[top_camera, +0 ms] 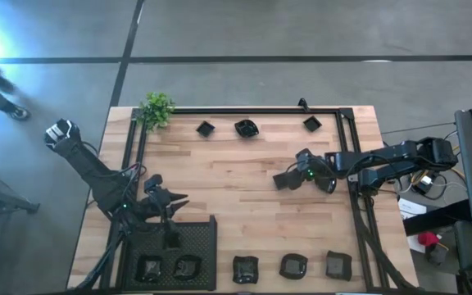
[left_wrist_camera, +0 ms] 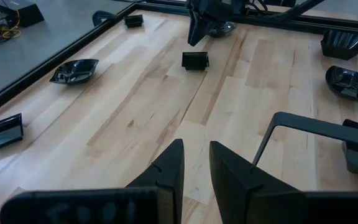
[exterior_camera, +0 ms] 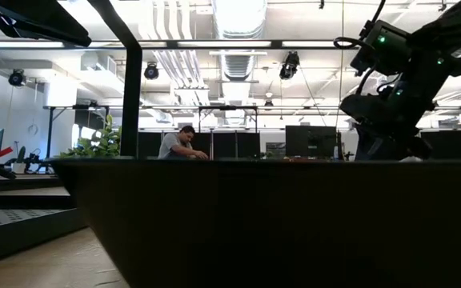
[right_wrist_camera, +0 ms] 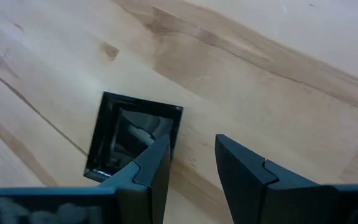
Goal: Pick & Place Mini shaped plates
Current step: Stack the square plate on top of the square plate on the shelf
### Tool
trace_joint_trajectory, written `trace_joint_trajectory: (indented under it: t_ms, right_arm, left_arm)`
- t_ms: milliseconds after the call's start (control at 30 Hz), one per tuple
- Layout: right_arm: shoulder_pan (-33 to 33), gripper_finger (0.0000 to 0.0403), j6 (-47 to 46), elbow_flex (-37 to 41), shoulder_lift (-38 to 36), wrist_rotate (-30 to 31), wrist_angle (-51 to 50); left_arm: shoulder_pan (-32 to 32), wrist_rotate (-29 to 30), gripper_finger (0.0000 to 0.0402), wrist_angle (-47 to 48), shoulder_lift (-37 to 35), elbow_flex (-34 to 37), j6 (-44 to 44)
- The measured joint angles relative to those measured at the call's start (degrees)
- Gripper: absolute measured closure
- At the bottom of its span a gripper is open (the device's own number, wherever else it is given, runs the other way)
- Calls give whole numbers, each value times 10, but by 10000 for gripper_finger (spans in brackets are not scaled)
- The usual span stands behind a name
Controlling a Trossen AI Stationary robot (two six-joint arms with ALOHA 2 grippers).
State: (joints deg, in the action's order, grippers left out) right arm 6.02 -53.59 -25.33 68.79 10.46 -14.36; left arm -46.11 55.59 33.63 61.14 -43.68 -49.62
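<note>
Small glossy black dishes lie on the wooden table: three along the far edge, among them a leaf-like one point(top_camera: 246, 128), and three along the near edge, such as point(top_camera: 293, 265). Two more sit in the black mesh tray point(top_camera: 207, 246). My right gripper point(right_wrist_camera: 191, 155) is open over a square dish point(right_wrist_camera: 132, 140) that rests flat mid-table. One finger stands over the dish's edge, the other beside it. The left wrist view shows this gripper point(left_wrist_camera: 194, 31) raised above that dish point(left_wrist_camera: 195, 60). My left gripper point(top_camera: 179, 199) is open and waits above the tray's far edge.
A small green plant point(top_camera: 156, 108) stands at the far left corner. A black frame rail point(top_camera: 252, 110) runs along the far edge and down both sides. The tray's rim point(left_wrist_camera: 316, 124) is close beside my left gripper. Bare wood lies between the two grippers.
</note>
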Motion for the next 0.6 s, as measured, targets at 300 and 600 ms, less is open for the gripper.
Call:
trace_joint_trajectory:
  t_ms: [300,600]
  right_arm:
    - [0,280,5,13,62,-3,61]
    - [0,280,30,-20,107,-2,63]
  left_arm:
    - [0,0,333,-1,0,0,0]
    - [0,0,333,-1,0,0,1]
